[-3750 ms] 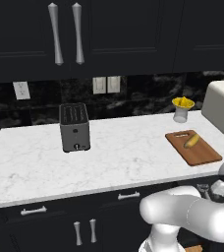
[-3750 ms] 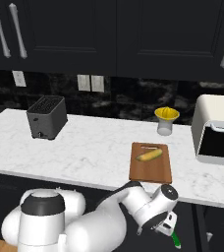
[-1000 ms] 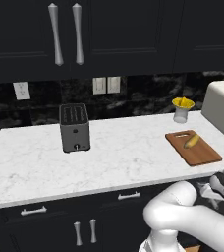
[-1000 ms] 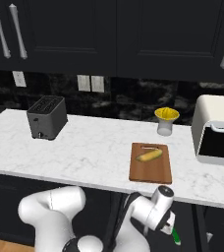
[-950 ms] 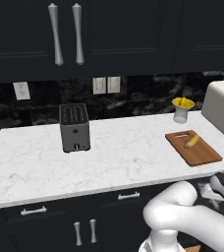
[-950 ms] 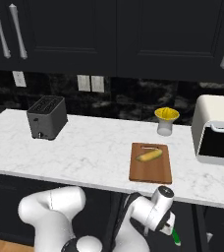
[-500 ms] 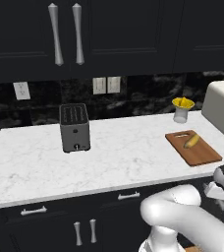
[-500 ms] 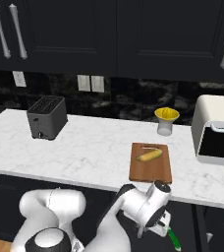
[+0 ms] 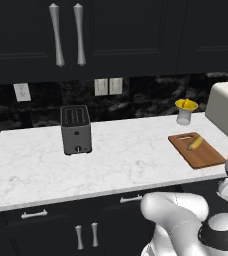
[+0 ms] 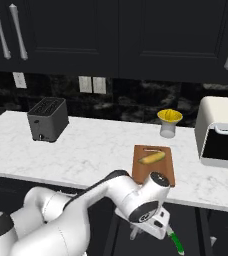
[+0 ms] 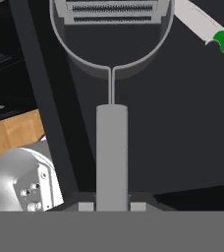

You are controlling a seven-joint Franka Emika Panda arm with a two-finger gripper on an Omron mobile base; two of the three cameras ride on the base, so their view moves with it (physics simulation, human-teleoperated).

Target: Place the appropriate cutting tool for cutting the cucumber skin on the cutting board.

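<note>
Resting on the cutting board (image 10: 153,165), the cucumber (image 10: 151,158) lies diagonally across the board's middle. The board sits flat on the white marble counter (image 10: 91,147), near the front edge, its slot handle at the short end toward the backsplash. In the left base view the same board (image 9: 197,150) carries the cucumber (image 9: 194,143) at the counter's right end.

Below counter level, the gripper (image 11: 112,205) is closed on the grey handle of a peeler (image 11: 112,98). The handle runs straight up from between the fingertips to a thin wire stem and a round frame holding a slotted, serrated blade at the top of the hand view. A knife (image 11: 206,28) with a pale blade and green handle lies at the upper right of the hand view, apart from the peeler. Its green handle (image 10: 175,242) shows beside the wrist in the right base view.

Behind the board stands a white cup with a yellow top (image 10: 169,121). A white oven-like appliance (image 10: 220,131) occupies the counter to the board's right. A dark toaster (image 10: 48,119) stands well apart to the left. No readable writing or brand marks are visible on any item.
</note>
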